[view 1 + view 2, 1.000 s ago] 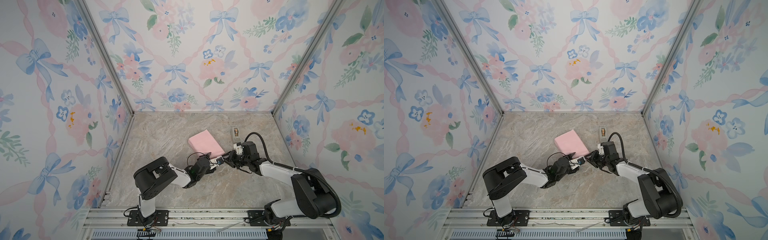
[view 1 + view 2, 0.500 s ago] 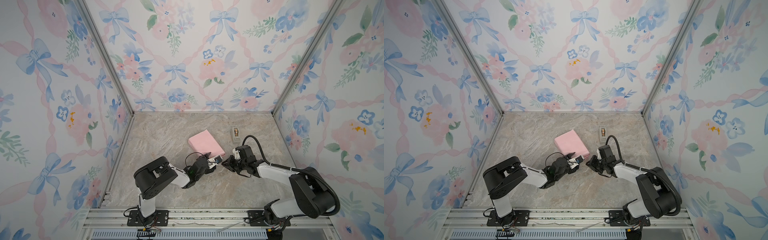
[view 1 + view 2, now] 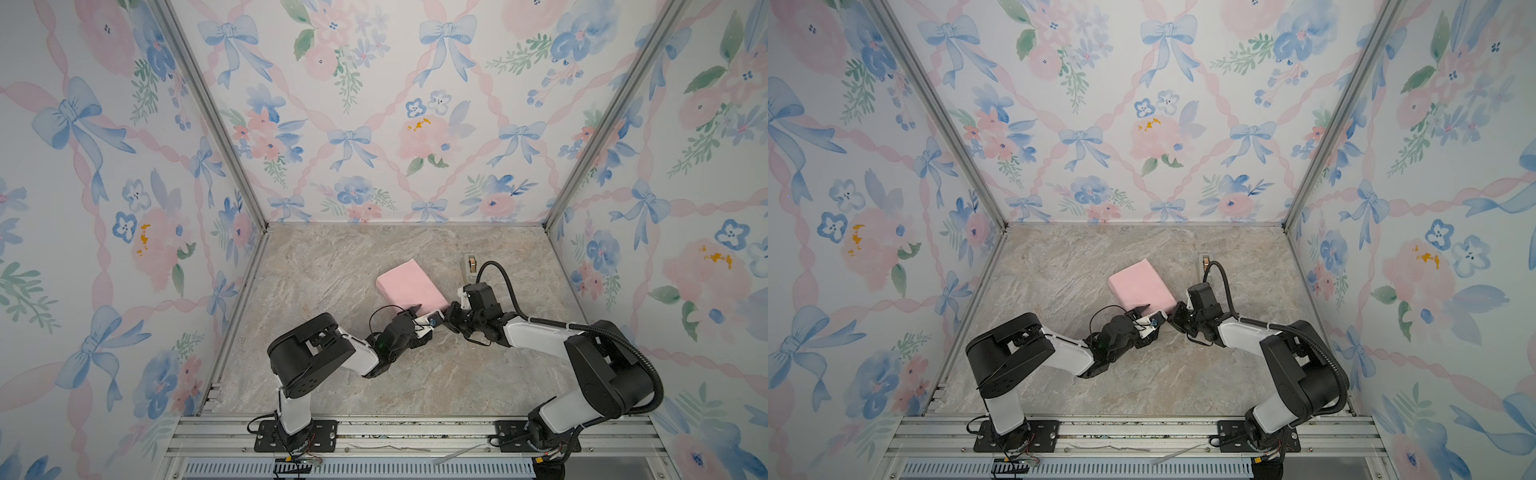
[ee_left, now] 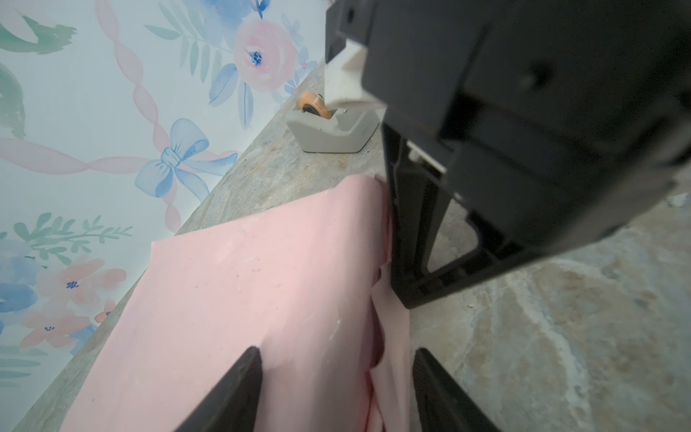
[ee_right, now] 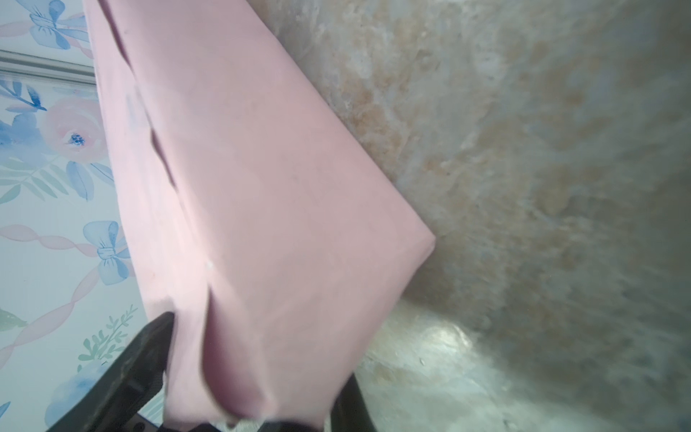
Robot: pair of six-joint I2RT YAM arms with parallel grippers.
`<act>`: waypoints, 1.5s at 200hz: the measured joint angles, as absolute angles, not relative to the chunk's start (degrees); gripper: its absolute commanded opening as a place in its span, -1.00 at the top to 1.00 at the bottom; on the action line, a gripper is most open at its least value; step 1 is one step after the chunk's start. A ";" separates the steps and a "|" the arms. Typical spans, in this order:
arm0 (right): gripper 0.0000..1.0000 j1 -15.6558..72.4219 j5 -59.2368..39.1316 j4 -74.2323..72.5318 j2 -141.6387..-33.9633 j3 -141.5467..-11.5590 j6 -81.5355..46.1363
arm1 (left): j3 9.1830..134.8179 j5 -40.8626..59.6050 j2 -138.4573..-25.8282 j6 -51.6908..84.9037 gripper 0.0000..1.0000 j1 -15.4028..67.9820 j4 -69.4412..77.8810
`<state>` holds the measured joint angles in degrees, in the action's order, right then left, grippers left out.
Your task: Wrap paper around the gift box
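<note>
The paper, pale pink side out, is folded into a flat parcel on the marble table; the gift box is hidden inside it. My left gripper is at the parcel's near end. In the left wrist view it stands open, its fingers on either side of the loose end folds. My right gripper meets the same end from the right. In the right wrist view it is shut on a flap of the paper.
A small beige tape dispenser stands just behind the right gripper, near the right wall. Floral walls close in the table on three sides. The two grippers sit very close together at the parcel's corner.
The right gripper has moved left onto the parcel's near end and closed on the paper flap. The left gripper has stayed in place, open.
</note>
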<state>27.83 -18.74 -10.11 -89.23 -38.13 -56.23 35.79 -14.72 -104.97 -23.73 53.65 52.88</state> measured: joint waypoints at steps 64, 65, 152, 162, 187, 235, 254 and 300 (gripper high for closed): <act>0.84 27.83 -18.74 -10.59 -89.62 -38.15 -56.40 | 34.50 -14.00 -102.80 -23.27 -0.95 53.65 50.30; 0.84 27.83 -18.76 -10.59 -89.65 -38.15 -56.40 | 34.50 -14.02 -102.74 -23.27 -0.96 53.63 50.19; 0.85 27.83 -18.55 -10.74 -89.65 -38.15 -56.55 | 32.27 -9.26 -92.40 -26.50 -0.96 52.49 42.85; 0.85 27.86 -18.55 -10.74 -89.65 -38.15 -56.55 | 31.55 -8.56 -91.96 -26.81 -0.96 52.01 42.57; 0.85 27.86 -18.55 -10.74 -89.65 -38.15 -56.55 | 29.80 -6.59 -92.09 -27.00 -0.96 50.85 41.41; 0.85 27.88 -18.55 -10.74 -89.65 -38.15 -56.55 | 30.28 -6.52 -95.83 -27.64 -0.96 50.30 44.84; 0.85 27.88 -18.55 -10.74 -89.65 -38.15 -56.55 | 30.39 -6.92 -96.42 -27.66 -0.96 50.22 45.78; 0.85 27.92 -18.52 -10.72 -89.65 -38.15 -56.55 | 31.70 -7.70 -98.94 -27.92 -0.91 49.56 47.88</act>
<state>27.92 -18.52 -10.72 -89.65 -38.15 -56.55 31.70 -7.70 -98.94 -27.92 49.56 47.88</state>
